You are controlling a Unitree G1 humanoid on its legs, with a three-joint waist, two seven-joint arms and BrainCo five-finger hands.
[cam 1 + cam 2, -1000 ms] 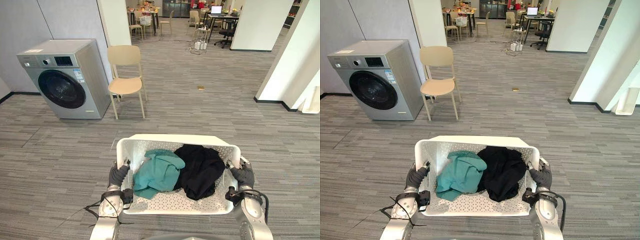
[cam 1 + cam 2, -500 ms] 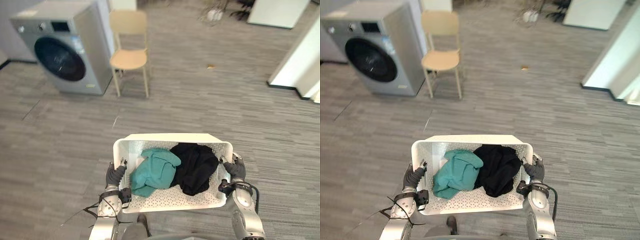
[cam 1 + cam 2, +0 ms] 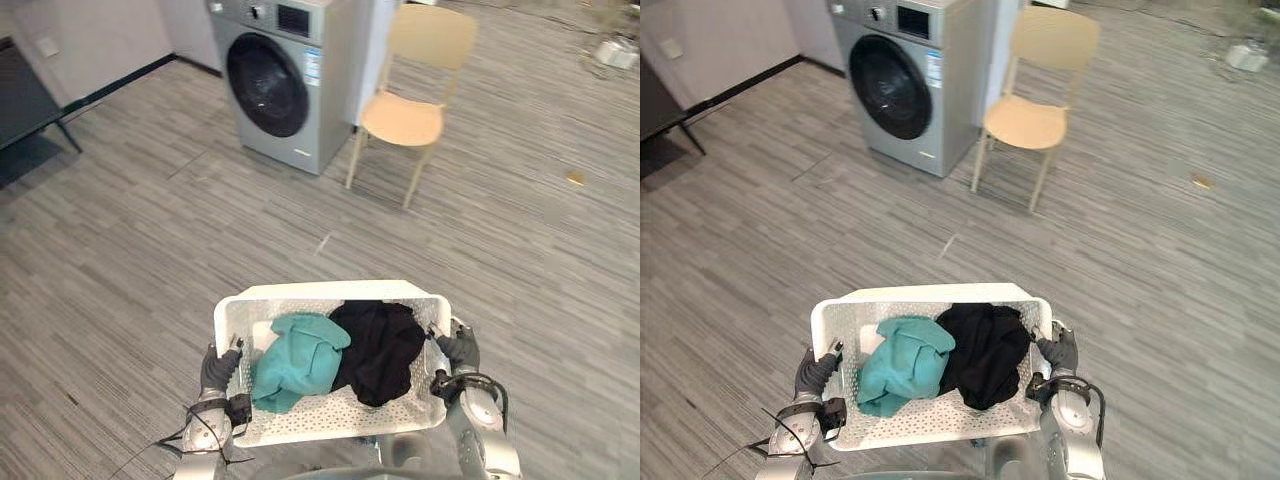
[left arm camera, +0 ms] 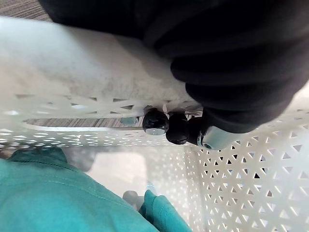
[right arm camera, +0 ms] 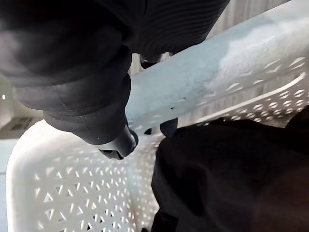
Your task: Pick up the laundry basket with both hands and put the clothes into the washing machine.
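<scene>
Your left hand point(image 3: 218, 368) and right hand point(image 3: 460, 350) have fingers point(image 4: 155, 122) curled round the basket point(image 3: 330, 292) rim, clothes point(image 3: 380, 345) inside. Carry it level toward the washer point(image 3: 285, 85), well apart ahead, clear of the chair point(image 3: 403, 118), gripping evenly so nothing tips out.

Left hand point(image 3: 216, 368) and right hand point(image 3: 460, 349) grip laundry basket point(image 3: 300, 291).

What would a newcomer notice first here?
A white perforated plastic laundry basket close in front, gripped by the left robot hand and right robot hand, holds a crumpled teal garment beside a black garment. Ahead stands a silver-grey front-loading washing machine, a beige chair beside it.
</scene>
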